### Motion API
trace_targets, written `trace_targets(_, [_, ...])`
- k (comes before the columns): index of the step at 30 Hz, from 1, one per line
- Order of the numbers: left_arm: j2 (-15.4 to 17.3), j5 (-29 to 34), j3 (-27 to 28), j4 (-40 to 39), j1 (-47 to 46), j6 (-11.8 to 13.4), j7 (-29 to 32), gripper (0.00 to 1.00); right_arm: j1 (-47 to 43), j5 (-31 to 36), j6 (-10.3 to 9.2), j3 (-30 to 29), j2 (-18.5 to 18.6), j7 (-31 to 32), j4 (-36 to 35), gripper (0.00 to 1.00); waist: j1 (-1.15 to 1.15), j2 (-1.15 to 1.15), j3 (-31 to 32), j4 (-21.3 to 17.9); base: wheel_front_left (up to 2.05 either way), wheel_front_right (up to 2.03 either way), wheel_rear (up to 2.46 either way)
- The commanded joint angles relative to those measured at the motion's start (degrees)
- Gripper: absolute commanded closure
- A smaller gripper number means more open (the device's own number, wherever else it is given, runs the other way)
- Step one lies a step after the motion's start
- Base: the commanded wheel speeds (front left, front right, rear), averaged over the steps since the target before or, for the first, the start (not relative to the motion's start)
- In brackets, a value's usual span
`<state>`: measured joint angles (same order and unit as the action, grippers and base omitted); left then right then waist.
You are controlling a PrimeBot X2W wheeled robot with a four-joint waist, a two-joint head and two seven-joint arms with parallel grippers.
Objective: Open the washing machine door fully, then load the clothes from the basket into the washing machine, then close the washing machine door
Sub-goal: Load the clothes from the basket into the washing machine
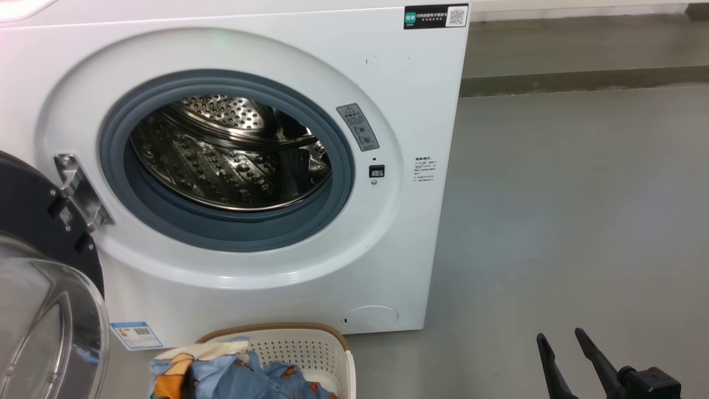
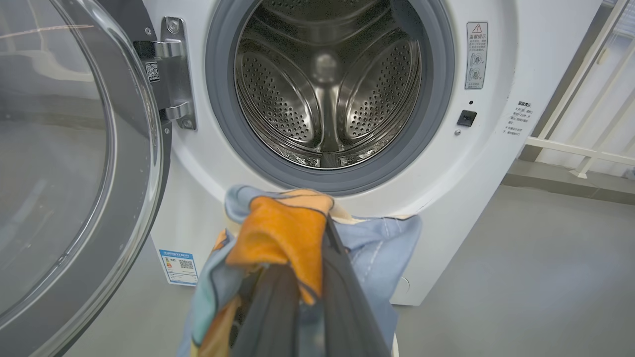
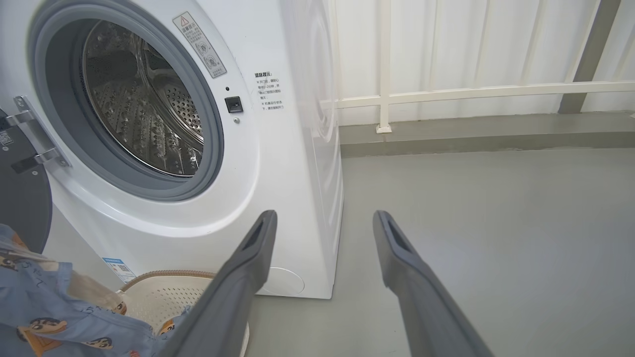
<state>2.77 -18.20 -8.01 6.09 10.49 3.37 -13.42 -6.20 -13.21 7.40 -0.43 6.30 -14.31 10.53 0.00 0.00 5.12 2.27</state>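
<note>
On the floor [image 1: 554, 221], in front of the washing machine [image 1: 388, 83]:

- Door [image 1: 33, 221]: swung out to the left on its metal hinge [image 1: 83, 191]. The drum [image 1: 232, 155] holds nothing visible.
- Basket [image 1: 310, 346]: directly below the opening, near the machine's front.
- Clothes [image 1: 232, 371]: bunched above the basket's left end.
- Left hand [image 2: 307, 277]: pressed together, pinching a fold of the clothes below the grey gasket [image 2: 327, 181].
- Right hand [image 1: 559, 333]: fingers spread, holding nothing, well apart from the machine over bare floor.

Risks, as judged:
- The trailing cloth may snag the basket rim and drag or tip the basket.
- A thin pinch may slip on the way up.
- A hanging end may catch on the gasket lip and stay outside the drum, which would later foul the door.

Surroundings:
- The door's glass bowl stands just left of the lifting path, and a wide swing would strike it.
- The energy label [image 1: 135, 335] and round cap [image 1: 370, 317] sit low on the machine's front.
- A white railing [image 3: 446, 91] stands behind.
</note>
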Motion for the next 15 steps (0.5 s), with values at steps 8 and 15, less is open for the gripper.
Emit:
trace_targets(8, [0.8,0.7,1.4,-5.5,-0.1,1.4,1.4,1.00,0.4,-0.3,0.09,1.3,0.6,-0.7,-1.2,0.00,0.00,0.00,0.5,0.1,0.00,0.00,0.00])
trace_targets(15, [1.2,0.4,1.5,-6.2,0.2,1.7,1.5,1.00,0.3,-0.3,0.09,1.1,0.3,-0.7,-1.2,0.00,0.00,0.00,0.5,0.1,0.00,0.00,0.00])
